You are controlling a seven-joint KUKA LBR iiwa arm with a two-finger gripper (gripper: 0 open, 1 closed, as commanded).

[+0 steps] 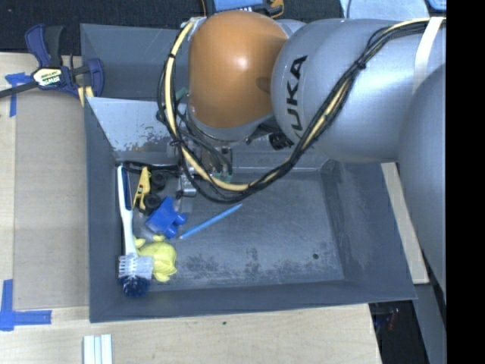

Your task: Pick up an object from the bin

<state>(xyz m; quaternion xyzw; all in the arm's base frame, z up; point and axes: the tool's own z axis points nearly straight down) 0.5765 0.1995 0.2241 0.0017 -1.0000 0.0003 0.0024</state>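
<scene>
Orange cover (pixel 231 70): nearest the lens; a domed shell on the wrist of the arm (pixel 364 89), which comes in from the right. Yellow and black cables loop round it.
Gripper (pixel 184 189): low under the cover, over the bin's left part, not far from the back wall. Largely masked by cables; apart or together, cannot tell.
Blue block (pixel 164 221): small and chunky, on the floor in the left part of the bin, just beside the gripper and the closest thing to it. Whether they touch cannot be made out.
Blue stick (pixel 214 219): thin and slanted, lower end by the block, upper end toward the bin's middle.
Yellow lump (pixel 159 258): just in front of the block, against the brush head.
Brush (pixel 125 211): white handle along the left wall, dark bristles at the front left corner.
Yellow-black tool (pixel 142 189): between the brush handle and the gripper.
Bin (pixel 303 233): grey metal with a scuffed floor.
</scene>
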